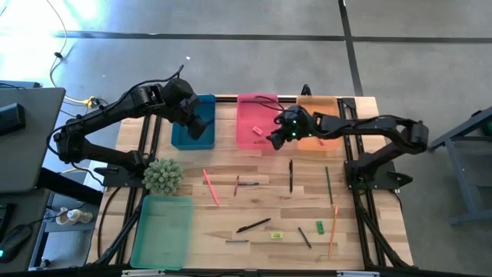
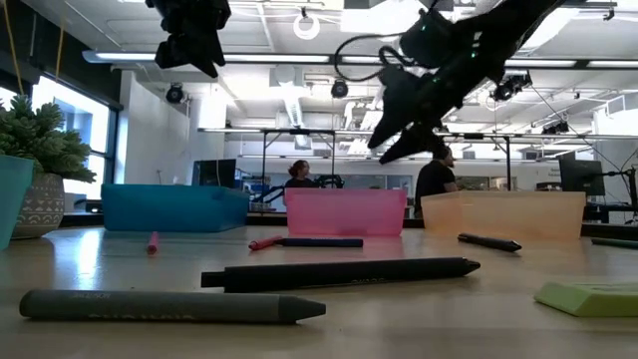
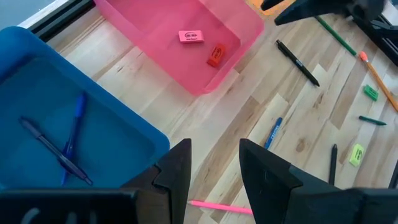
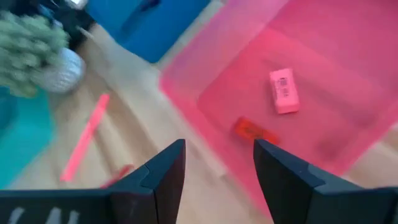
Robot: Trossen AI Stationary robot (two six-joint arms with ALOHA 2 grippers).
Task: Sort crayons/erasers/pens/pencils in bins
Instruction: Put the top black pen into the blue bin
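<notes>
The pink bin (image 1: 257, 119) holds a pink eraser (image 4: 284, 91) and a red eraser (image 4: 252, 131). My right gripper (image 4: 217, 168) hangs open over that bin's near edge (image 1: 274, 139), with nothing between its fingers. My left gripper (image 3: 214, 174) is open too and waits above the blue bin (image 1: 194, 123), where a blue pen (image 3: 74, 134) and a grey one (image 3: 53, 152) lie. On the wood lie a pink stick (image 1: 211, 186), a blue pen (image 1: 247, 183), black pens (image 1: 290, 175) (image 1: 254, 225), a green pencil (image 1: 328, 185), an orange pencil (image 1: 333, 231), a green eraser (image 1: 319, 227) and a yellow eraser (image 1: 277, 235).
The orange bin (image 1: 319, 123) stands at the far right beside the pink one. The light green bin (image 1: 163, 231) sits at the near left, and a potted plant (image 1: 163, 175) stands just behind it. People stand in the room beyond the table (image 2: 436, 179).
</notes>
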